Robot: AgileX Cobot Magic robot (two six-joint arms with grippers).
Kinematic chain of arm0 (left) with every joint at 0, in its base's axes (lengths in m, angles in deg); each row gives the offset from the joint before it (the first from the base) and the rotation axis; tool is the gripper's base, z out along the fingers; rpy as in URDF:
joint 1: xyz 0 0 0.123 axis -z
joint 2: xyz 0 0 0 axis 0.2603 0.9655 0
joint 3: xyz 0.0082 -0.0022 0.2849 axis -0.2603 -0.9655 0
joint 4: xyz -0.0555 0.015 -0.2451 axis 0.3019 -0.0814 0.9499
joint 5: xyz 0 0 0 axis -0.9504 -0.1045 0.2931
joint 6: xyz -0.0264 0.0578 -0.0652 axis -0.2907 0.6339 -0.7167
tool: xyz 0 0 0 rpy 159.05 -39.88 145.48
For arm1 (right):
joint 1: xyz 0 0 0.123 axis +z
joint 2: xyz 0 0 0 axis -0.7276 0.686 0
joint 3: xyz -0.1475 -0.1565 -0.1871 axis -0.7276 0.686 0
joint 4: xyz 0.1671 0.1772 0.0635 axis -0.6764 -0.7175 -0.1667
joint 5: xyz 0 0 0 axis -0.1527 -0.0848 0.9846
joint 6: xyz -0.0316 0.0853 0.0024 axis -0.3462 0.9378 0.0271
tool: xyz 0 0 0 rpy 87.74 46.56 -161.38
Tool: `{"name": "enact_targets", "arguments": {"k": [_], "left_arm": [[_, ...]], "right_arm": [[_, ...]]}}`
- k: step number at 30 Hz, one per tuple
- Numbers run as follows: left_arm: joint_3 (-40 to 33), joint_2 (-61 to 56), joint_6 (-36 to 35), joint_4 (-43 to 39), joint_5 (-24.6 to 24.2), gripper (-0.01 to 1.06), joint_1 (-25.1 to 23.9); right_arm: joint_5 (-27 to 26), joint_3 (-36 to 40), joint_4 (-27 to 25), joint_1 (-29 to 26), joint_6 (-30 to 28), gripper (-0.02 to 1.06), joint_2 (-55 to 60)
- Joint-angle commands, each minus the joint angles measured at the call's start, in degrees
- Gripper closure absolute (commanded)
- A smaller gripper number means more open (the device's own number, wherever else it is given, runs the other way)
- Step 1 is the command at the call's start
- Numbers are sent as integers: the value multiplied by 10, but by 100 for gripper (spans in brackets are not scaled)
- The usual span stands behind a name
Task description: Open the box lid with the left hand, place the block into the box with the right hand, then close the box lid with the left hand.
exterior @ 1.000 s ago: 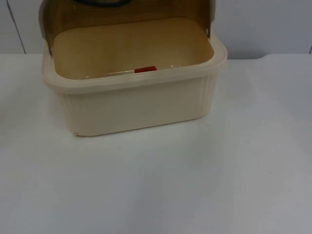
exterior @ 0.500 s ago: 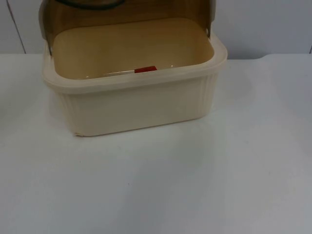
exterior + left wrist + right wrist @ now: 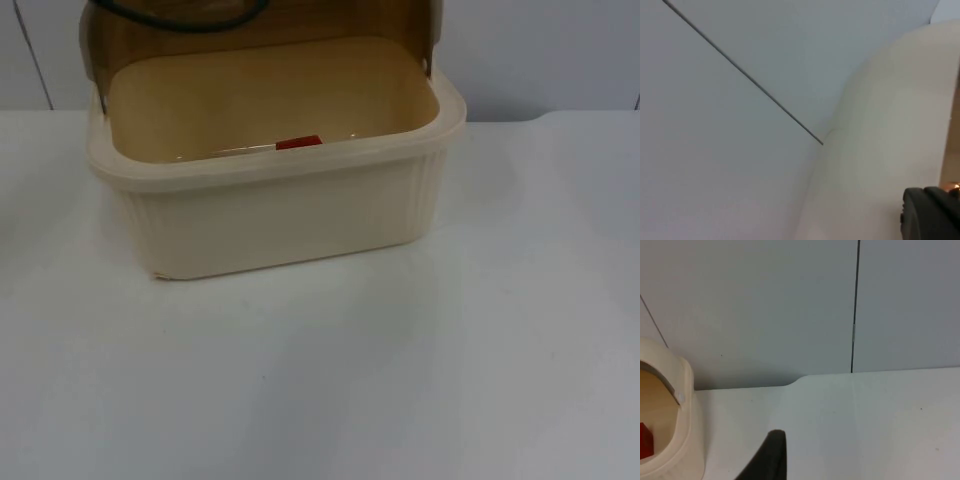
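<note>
The cream ribbed box (image 3: 280, 220) stands at the back of the table with its cream lid (image 3: 250, 25) swung up behind it. A red block (image 3: 298, 143) lies inside, against the near wall. In the left wrist view my left gripper (image 3: 932, 212) hangs close beside the box's curved cream wall (image 3: 880, 150), near the partition. In the right wrist view my right gripper (image 3: 771, 455) is above the table to the right of the box (image 3: 682, 390), clear of it. The red block (image 3: 646, 440) shows inside the rim.
The white table top (image 3: 400, 380) stretches bare in front of and to the right of the box. The grey partition wall (image 3: 540, 50) closes off the back, just behind the box and its lid.
In front of the raised lid a dark cable-like curve shows lower and further left than before. Box, lid and block have not moved.
</note>
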Motion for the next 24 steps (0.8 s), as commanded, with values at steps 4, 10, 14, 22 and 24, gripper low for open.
{"name": "enact_targets", "arguments": {"k": [4, 10, 14, 22, 24], "left_arm": [[3, -2, -11, -10, -33, 105, -1], [3, -2, -20, -19, -48, 105, -1], [3, -2, -47, -34, 9, 105, -1], [3, 0, -48, -28, 47, 105, -1], [3, 6, -50, -28, 46, 105, -1]], "right_arm": [[-6, 3, 2, 3, 0, 0, -2], [-6, 3, 2, 3, 0, 0, -2], [-5, 3, 2, 3, 0, 0, -2], [-2, 3, 2, 3, 0, 0, -2], [-4, 3, 2, 3, 0, 0, -2]]}}
